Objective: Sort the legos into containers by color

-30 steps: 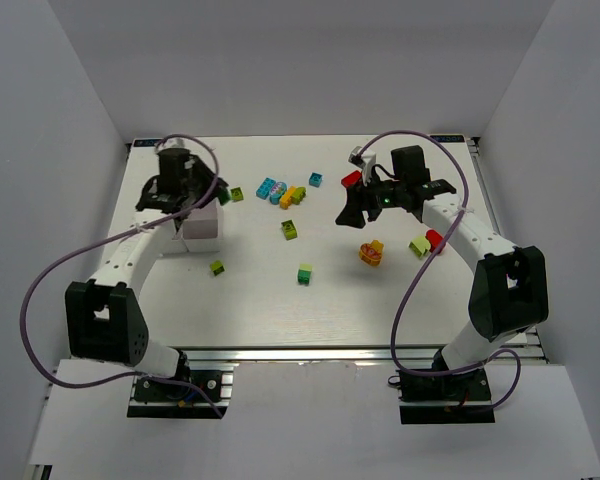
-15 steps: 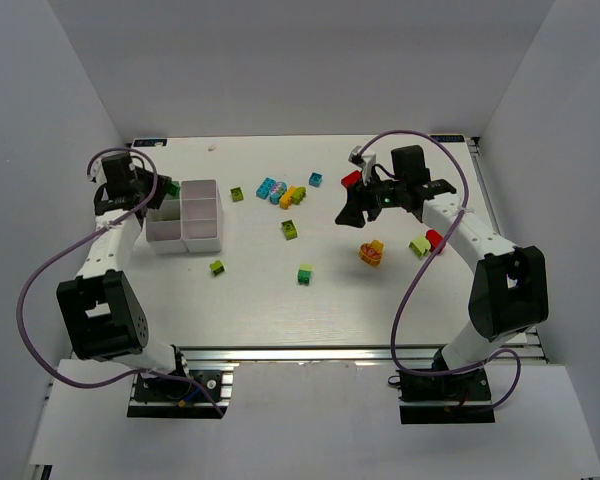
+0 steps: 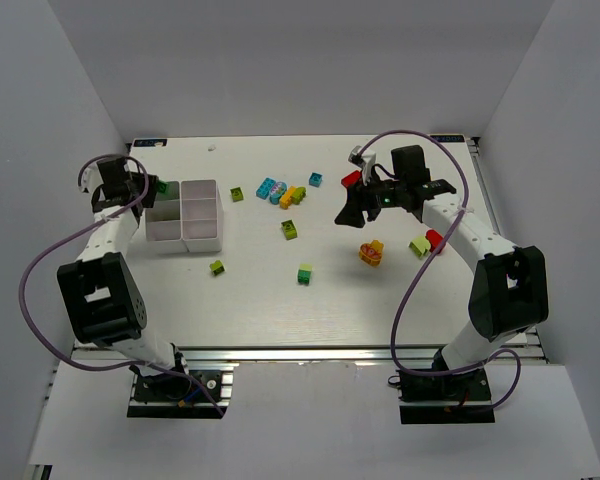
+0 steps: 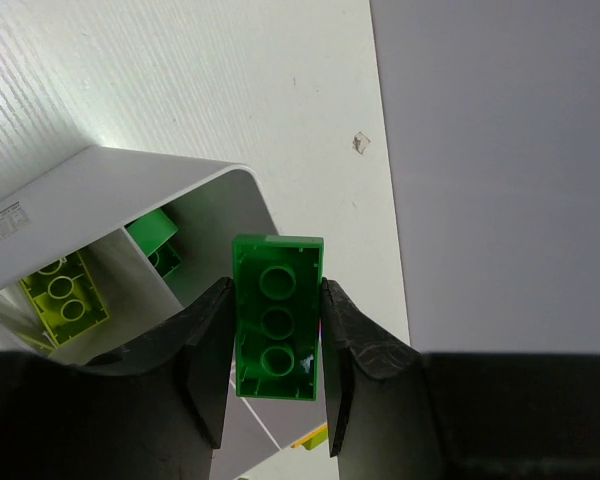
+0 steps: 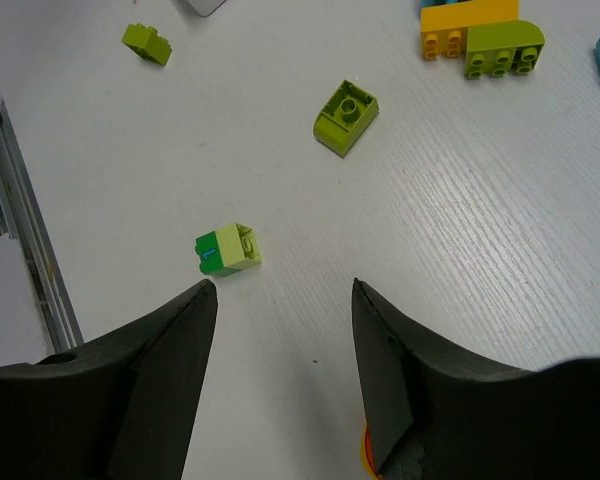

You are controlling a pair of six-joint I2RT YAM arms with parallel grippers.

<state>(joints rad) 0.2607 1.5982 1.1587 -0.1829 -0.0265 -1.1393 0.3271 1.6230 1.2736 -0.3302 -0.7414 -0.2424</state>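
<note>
One green brick (image 4: pixel 277 325), pinched by the left gripper (image 4: pixel 276 300), hangs at upper left of the overhead view, just beside the white tray (image 4: pixel 170 180). Step in hand: delivering green to the compartment where a second green brick (image 4: pixel 152 228) lies. Next move, likely: shift over that cell, then release. Right gripper (image 5: pixel 280 295) spread, holding nothing, above loose legos (image 3: pixel 283 192) on the tabletop (image 3: pixel 260 300)

White table (image 3: pixel 260 310), pale walls (image 3: pixel 300 60), maybe a tiny scrap (image 4: pixel 361 142) on it
</note>
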